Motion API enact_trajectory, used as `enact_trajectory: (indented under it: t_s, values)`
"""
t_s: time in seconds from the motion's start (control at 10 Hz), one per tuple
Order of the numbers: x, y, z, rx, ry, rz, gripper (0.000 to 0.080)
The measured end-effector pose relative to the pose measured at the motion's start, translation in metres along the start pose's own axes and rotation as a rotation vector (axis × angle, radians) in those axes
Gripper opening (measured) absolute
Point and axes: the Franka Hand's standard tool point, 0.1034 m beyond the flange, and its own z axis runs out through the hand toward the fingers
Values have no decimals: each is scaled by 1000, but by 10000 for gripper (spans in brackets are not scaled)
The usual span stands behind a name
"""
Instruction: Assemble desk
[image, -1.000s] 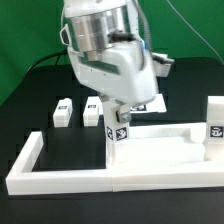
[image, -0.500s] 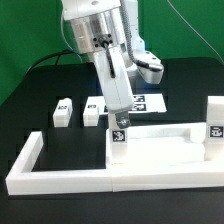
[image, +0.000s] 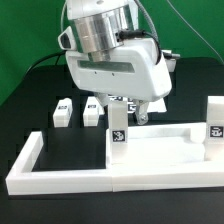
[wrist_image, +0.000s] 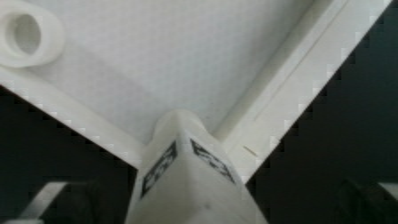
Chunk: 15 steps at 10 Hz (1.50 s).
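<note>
Above the middle of the black table: the two-finger gripper of the Franka arm, pointing straight down. Open, going by the wrist view, with blurred grey fingertips spread wide and clear of the part between them. Clamped on nothing.

Directly under it: one small white block leg bearing a black-and-white square tag, upright on a corner of the white plastic tray-like desk top. With the tag toward the exterior camera. In the wrist view, also a round hole in the tray floor, well apart from that leg, and the raised rim just beside it.

Lying flat inside the frame of long white bars, toward the table's near corner on the exterior view's right: the desk top.

On bare table beyond the frame, toward the far edge on the exterior view's left: a second leg and a third leg, both white and tagged, side by side without touching, apart from the tray.

At the exterior view's right edge: a fourth leg, tagged and upright, beside the frame's side bar; touching or not, impossible to tell.
</note>
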Motion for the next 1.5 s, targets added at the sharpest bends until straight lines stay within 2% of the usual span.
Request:
enact_trajectory:
  t_s: [0.1, 0.2, 0.3, 0.4, 0.5, 0.7, 0.8, 1.0, 1.2, 1.3, 1.5]
  values:
    - [1, 1, 0, 0, 1, -100, 649]
    - [8, 7, -2, -37, 18, -358, 649]
    - [11, 6, -5, -79, 35, -570, 649]
    - [12, 3, -4, -93, 47, -772, 649]
    - [11, 3, -4, -86, 46, -708, 649]
    - [12, 3, -4, -86, 47, -694, 386]
    - [13, 4, -4, -85, 52, -613, 289]
    - [13, 5, -4, -82, 56, -492, 289]
    - [15, 6, -5, -68, 69, -157, 289]
    - [17, 7, -6, -49, 68, 39, 289]
    - [18, 12, -5, 9, 31, 486, 290]
